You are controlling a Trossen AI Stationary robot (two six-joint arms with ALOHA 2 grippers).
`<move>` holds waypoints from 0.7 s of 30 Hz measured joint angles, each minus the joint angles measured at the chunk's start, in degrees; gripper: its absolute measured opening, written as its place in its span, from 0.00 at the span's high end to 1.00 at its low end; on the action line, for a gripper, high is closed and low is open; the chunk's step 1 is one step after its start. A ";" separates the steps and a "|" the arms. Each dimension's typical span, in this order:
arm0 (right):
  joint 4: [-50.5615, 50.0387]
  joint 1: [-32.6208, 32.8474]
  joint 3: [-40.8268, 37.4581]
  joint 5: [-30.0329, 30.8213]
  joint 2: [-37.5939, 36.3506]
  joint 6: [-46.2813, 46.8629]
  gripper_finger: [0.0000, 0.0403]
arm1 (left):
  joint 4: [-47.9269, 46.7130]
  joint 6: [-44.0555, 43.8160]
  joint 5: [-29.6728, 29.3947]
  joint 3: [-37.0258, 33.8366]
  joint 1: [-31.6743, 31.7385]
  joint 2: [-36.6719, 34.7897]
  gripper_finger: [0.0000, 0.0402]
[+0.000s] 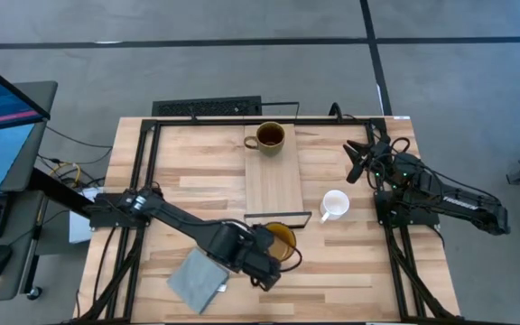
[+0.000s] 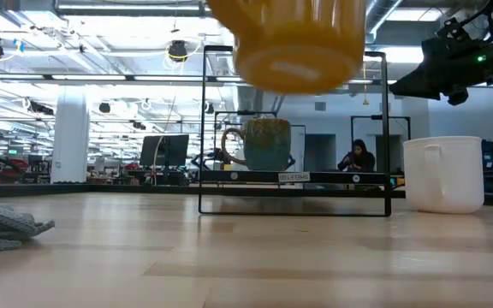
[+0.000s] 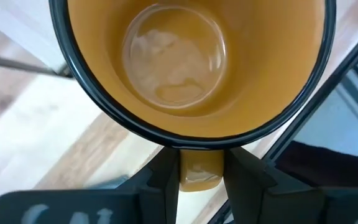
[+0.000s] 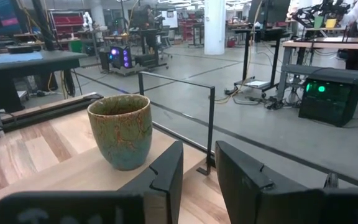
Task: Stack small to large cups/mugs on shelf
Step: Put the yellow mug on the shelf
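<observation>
Clearly, the yellow mug (image 1: 280,239) is held by its handle between the left gripper's (image 3: 201,180) fingers and is lifted off the table just by the shelf's (image 1: 273,185) near end, beside the wire frame (image 2: 296,128). The brown mug (image 1: 270,136) stands at the shelf's far end, and the white mug (image 1: 335,204) is set on the table beside the shelf. The right gripper (image 4: 197,171) is raised near the far right corner, its fingers narrowly parted and apparently empty. A folded cloth (image 1: 197,280) lies near the left arm.

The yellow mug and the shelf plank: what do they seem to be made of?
Yellow mug: probably glazed ceramic; its inside is glossy with soft reflections, and the rim is dark. The left gripper holds its handle. Shelf plank: pale wood, matte, with visible grain.
</observation>
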 joint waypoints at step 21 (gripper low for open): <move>-3.71 0.00 0.00 0.01 0.01 0.00 0.71 | -1.83 17.10 -1.92 0.09 8.98 -9.45 0.79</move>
